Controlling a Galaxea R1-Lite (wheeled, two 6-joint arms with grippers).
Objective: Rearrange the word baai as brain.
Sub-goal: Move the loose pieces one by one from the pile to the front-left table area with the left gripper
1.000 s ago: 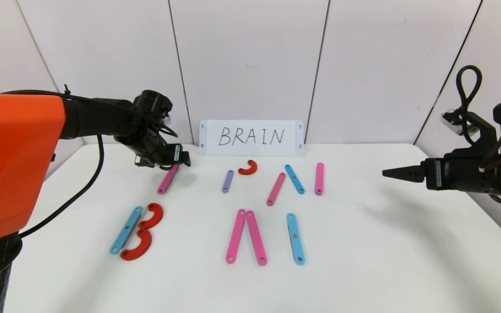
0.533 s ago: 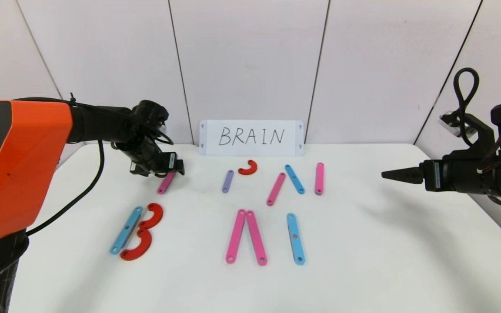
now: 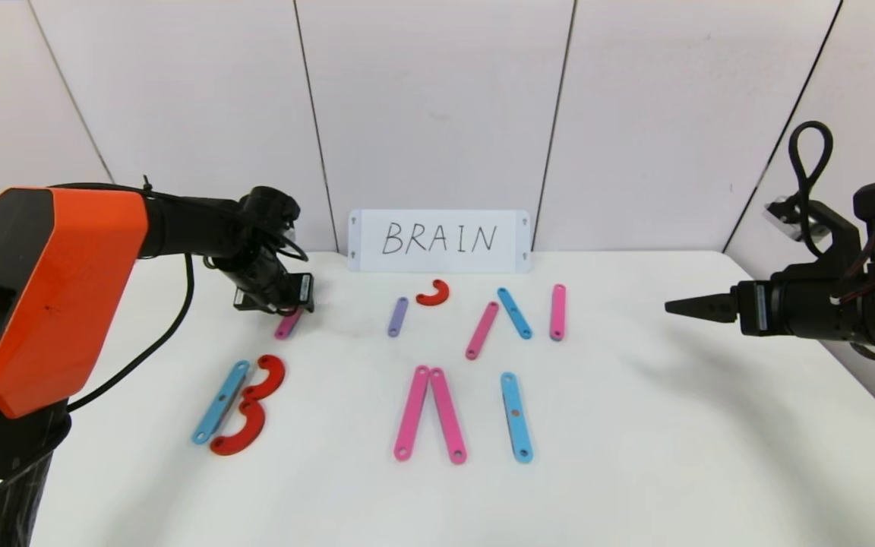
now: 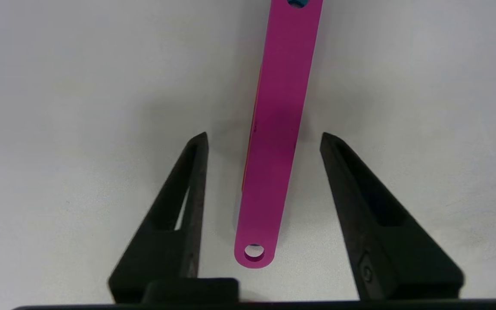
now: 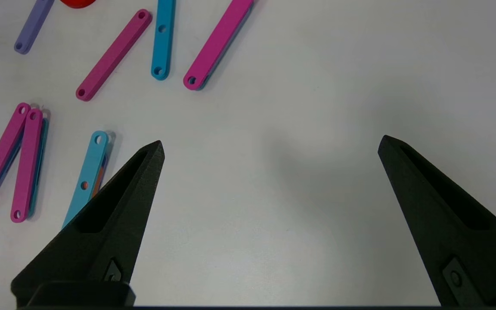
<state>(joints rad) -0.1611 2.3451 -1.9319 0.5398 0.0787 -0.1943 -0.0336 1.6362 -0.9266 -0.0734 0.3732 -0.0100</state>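
The left gripper sits low over the white table, left of centre in the head view, right above the upper end of a slanted pink bar. In the left wrist view its two black fingers stand apart on either side of that pink bar. The bar lies flat on the table and neither finger touches it.

The right gripper hangs at the right edge of the head view, well apart from every piece. In the right wrist view its fingers are spread wide over bare table.

The letter pieces lie in two loose rows. In the lower left of the head view a blue bar lies beside two red curves, touching them and shaping a B. At lower centre two long pink bars meet at the top like an A without its crossbar, and a second blue bar lies alone just to their right.

In the upper row, a short purple bar lies near a small red curve. To their right come a slanted pink bar, a slanted blue bar and an upright pink bar, set close like an N.

A white card with BRAIN handwritten on it leans against the wall behind the pieces, at the centre of the head view.
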